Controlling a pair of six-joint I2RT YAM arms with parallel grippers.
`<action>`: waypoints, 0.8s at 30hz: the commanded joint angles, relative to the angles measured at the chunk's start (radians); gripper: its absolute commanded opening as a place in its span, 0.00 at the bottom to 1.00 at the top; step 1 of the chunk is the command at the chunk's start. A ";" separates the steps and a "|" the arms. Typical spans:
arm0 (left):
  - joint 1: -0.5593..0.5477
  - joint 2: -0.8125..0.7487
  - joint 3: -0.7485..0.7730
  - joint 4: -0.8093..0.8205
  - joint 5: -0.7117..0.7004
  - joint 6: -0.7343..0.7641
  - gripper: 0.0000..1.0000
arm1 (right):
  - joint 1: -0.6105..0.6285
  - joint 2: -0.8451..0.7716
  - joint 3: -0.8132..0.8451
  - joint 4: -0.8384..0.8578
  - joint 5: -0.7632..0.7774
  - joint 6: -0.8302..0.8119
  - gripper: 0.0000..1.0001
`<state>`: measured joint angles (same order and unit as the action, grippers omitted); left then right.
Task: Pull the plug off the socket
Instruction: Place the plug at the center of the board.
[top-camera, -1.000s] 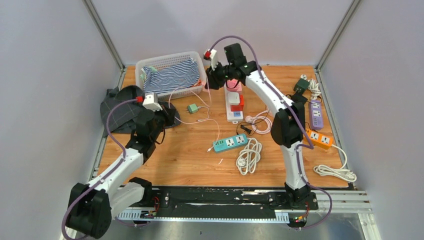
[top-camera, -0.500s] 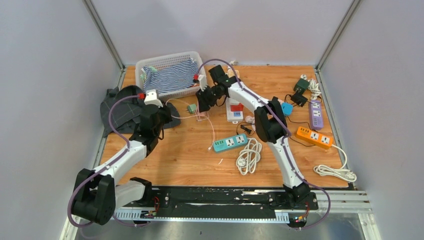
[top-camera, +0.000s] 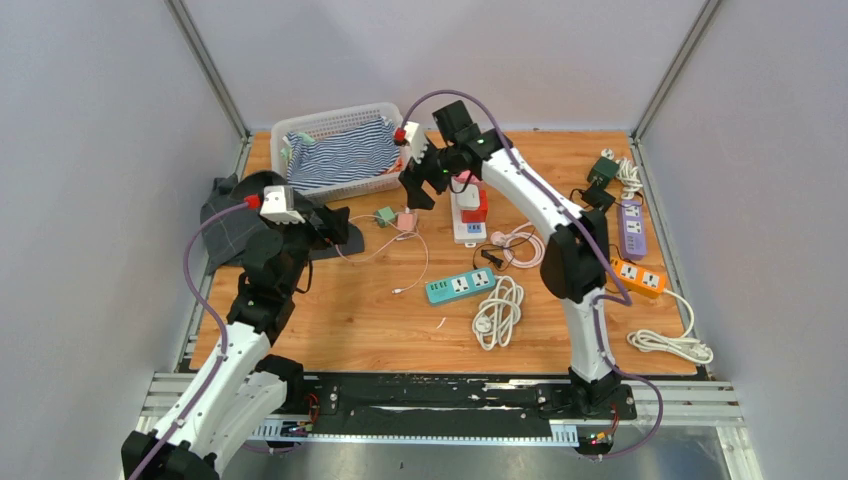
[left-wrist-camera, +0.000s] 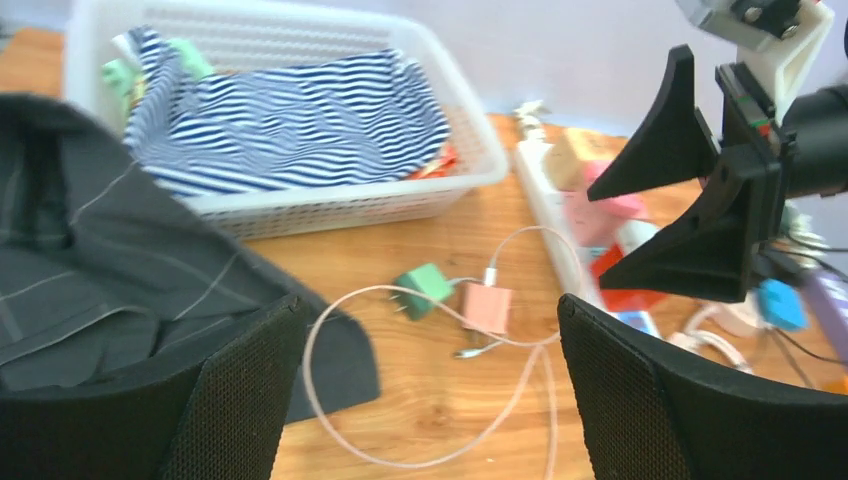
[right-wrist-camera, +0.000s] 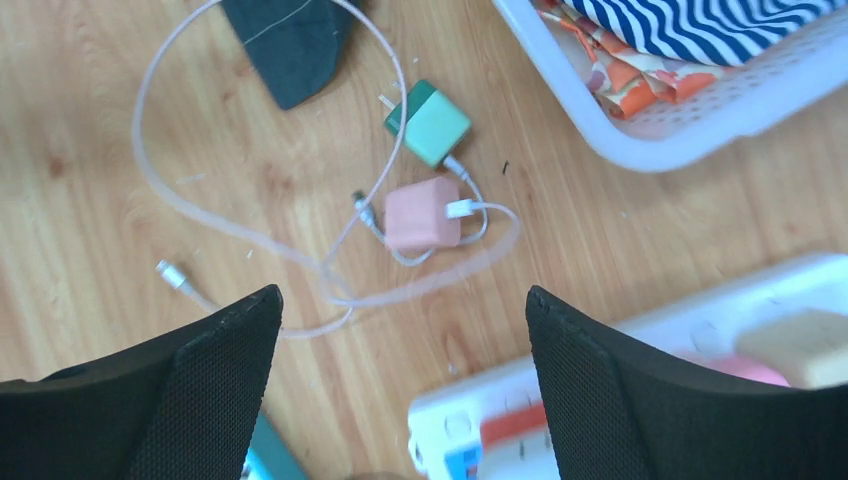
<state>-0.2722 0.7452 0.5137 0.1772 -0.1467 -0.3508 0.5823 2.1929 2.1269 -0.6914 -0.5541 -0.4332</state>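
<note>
The pink plug (top-camera: 406, 220) has left the white socket strip (top-camera: 466, 230) and lies at three o'clock of the green charger (top-camera: 385, 214). Left gripper (left-wrist-camera: 430, 300) and right gripper (right-wrist-camera: 400, 292) are spread, empty

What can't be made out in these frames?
White power strip: in the top view the right arm covers its far end; in the right wrist view the frame edge cuts it off and it is blurred.
Pink charger: prongs hidden underneath, right wrist view.
Basket: striped cloth covers the contents, top view.
</note>
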 joint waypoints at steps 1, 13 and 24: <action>0.005 -0.070 -0.019 -0.030 0.266 -0.009 0.99 | -0.016 -0.190 -0.153 -0.079 0.005 -0.122 0.92; -0.062 -0.042 0.006 -0.029 0.599 -0.064 1.00 | -0.061 -0.474 -0.475 -0.122 -0.098 -0.249 0.92; -0.517 0.214 0.063 -0.031 0.366 0.173 0.98 | -0.351 -0.914 -0.940 -0.041 -0.385 -0.394 0.98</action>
<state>-0.6762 0.8570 0.5240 0.1619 0.3347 -0.3035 0.3611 1.3869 1.3159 -0.7872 -0.7906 -0.7815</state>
